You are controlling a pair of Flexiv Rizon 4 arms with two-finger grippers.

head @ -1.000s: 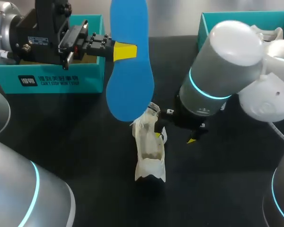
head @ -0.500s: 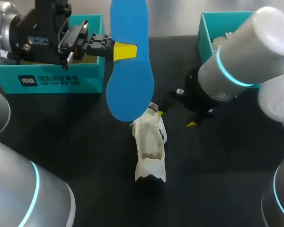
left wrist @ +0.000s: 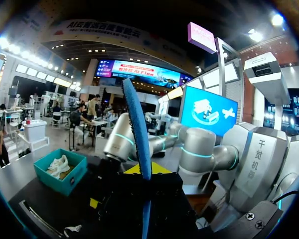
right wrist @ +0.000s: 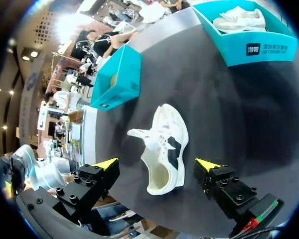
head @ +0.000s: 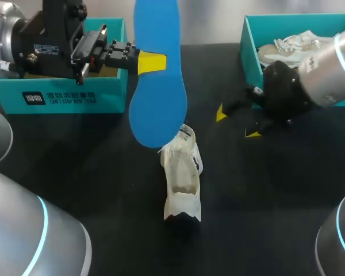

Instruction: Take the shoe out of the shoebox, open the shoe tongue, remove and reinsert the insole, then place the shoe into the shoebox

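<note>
Insole: blue flat foam-like insole [head: 156,69], matt, smooth faces.
Shoe: white low cloth shoe [head: 182,178], woven matt upper, smooth dark side patch.
Boxes: teal cardboard shoebox [head: 57,99] at 10 o'clock, second teal cardboard box [head: 248,40] at 2 o'clock; matt paper skin.
Table: black table top [head: 92,172], matt, even.
Arms: silver-grey arm shells [head: 23,241], glossy smooth plastic.
Fingertips: yellow fingertips [head: 152,62], matt.

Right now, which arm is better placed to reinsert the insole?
Left. The left gripper is shut on the blue insole, its lower end near the shoe. The right gripper is open, empty, off near the right shoebox.
</note>
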